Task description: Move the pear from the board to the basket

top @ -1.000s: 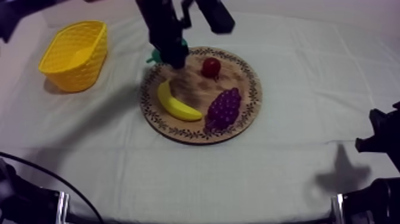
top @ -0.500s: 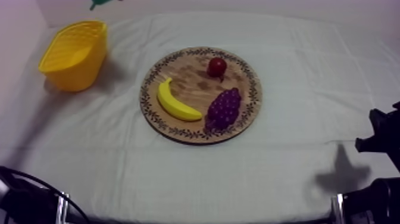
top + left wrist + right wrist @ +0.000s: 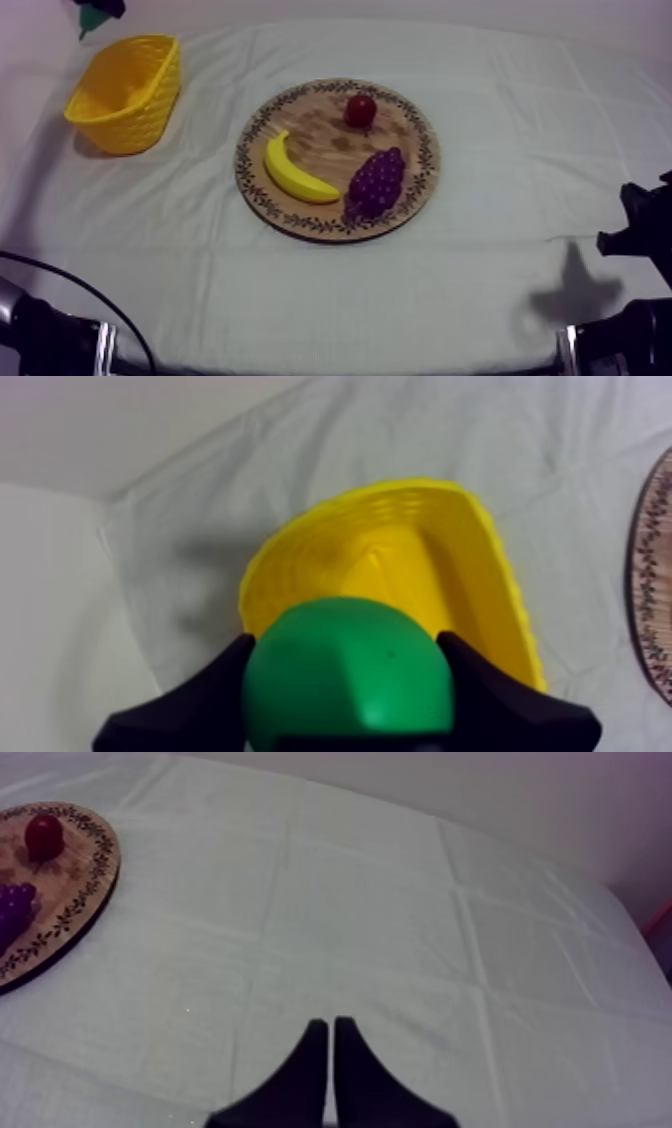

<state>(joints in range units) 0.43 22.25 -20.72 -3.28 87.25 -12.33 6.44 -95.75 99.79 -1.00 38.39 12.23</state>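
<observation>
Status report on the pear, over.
Left end effector shut on pear above yellow basket. Right end effector shut, over cloth. Nothing between pear and basket.

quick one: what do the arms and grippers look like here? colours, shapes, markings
All black. Left gripper: two matte black fingers, broad at the base and tapering to blunt tips. Right gripper: the same black fingers, slim and pointed. From above, the left arm and right arm are blocky black shapes, each with a pale metallic band. No markings visible.

Dim, purplish, even light, with soft shadows beside the yellow basket and the wooden board.
</observation>
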